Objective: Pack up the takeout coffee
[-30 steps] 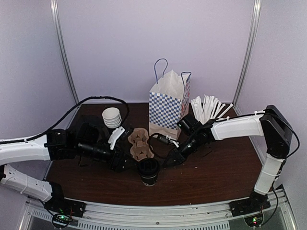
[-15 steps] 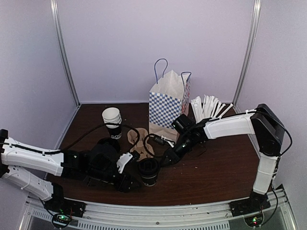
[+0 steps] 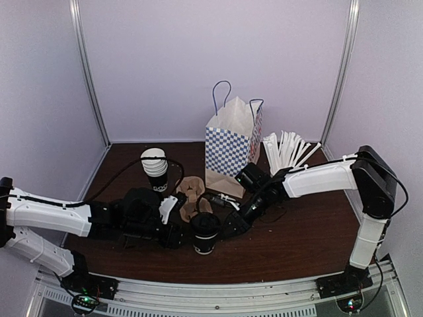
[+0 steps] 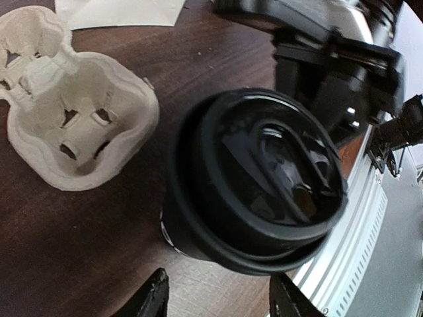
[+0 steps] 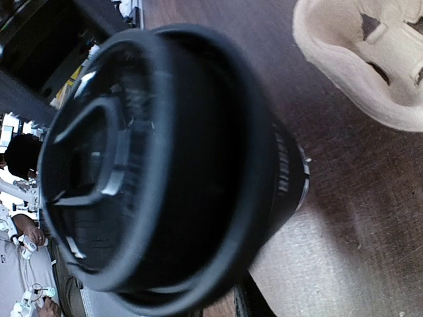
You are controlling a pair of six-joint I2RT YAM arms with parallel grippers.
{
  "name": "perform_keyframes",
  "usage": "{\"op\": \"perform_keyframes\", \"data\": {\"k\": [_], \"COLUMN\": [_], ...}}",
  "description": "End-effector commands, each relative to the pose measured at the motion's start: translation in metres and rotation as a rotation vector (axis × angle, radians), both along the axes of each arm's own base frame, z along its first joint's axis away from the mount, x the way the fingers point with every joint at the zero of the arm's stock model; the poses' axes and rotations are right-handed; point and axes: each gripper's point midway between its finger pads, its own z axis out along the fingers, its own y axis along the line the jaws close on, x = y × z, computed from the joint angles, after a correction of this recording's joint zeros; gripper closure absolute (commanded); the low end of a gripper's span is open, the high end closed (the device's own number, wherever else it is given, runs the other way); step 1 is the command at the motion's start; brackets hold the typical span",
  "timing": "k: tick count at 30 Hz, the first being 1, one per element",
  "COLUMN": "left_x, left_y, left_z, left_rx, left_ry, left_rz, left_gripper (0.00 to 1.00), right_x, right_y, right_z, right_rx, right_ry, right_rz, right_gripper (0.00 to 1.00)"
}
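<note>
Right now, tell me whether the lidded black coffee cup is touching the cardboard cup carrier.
Apart. The right wrist view shows a strip of bare table between the coffee cup and the carrier.

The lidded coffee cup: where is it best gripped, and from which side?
Grip the coffee cup on its paper wall just under the lid, coming level from the side. It stands upright, and the wider lid would stop an upward slip.

Black coffee cup (image 3: 205, 244) with glossy black lid (image 4: 264, 178), near centre. Blue-and-white checks on the bag (image 3: 229, 150) at the far side — plain white top, blue handles. Pale tan carrier (image 3: 192, 198); dark brown wood-grain table (image 3: 297, 238).
</note>
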Motion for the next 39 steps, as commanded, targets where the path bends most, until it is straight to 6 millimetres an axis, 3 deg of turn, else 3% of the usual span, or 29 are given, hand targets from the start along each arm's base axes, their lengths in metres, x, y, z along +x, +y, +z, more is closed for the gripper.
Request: {"op": "perform_keyframes", "data": {"k": [1,10,16,19,22,25,29,34,39], "left_x": [0.013,0.013,0.005,0.0,0.001,0.012,0.028,0.044,0.05], "left_y": [0.007,0.03,0.05,0.064,0.073,0.067,0.042,0.012,0.005], "left_z": [0.008,-0.008,-0.012,-0.01,0.004,0.028,0.046,0.053,0.044], "left_rx": [-0.005,0.048,0.094,0.133,0.136,0.081,0.0,-0.068,-0.031], "left_ry": [-0.043,-0.028,-0.008,-0.01,-0.039,-0.057,-0.034,0.004,0.017], "left_rz": [0.019,0.049,0.064,0.064,0.083,0.121,0.16,0.182,0.19], "left_gripper": [0.46,0.45,0.44,0.4,0.32,0.26,0.24,0.24,0.26], "right_x": [-0.009,-0.019,-0.033,-0.033,-0.019,0.0,0.009,0.014,0.008], "right_y": [0.002,0.001,-0.018,-0.027,-0.03,-0.027,-0.013,-0.001,0.005], "right_z": [0.018,0.021,0.023,0.033,0.048,0.061,0.062,0.061,0.066], "right_rx": [0.053,0.056,0.026,0.024,0.037,0.061,0.074,0.122,0.15], "right_ry": [-0.018,-0.022,-0.043,-0.062,-0.023,0.108,0.265,0.337,0.357], "right_rz": [0.028,0.059,0.104,0.1,0.035,-0.051,-0.115,-0.14,-0.133], "right_gripper": [0.81,0.81,0.81,0.76,0.68,0.66,0.64,0.66,0.68]}}
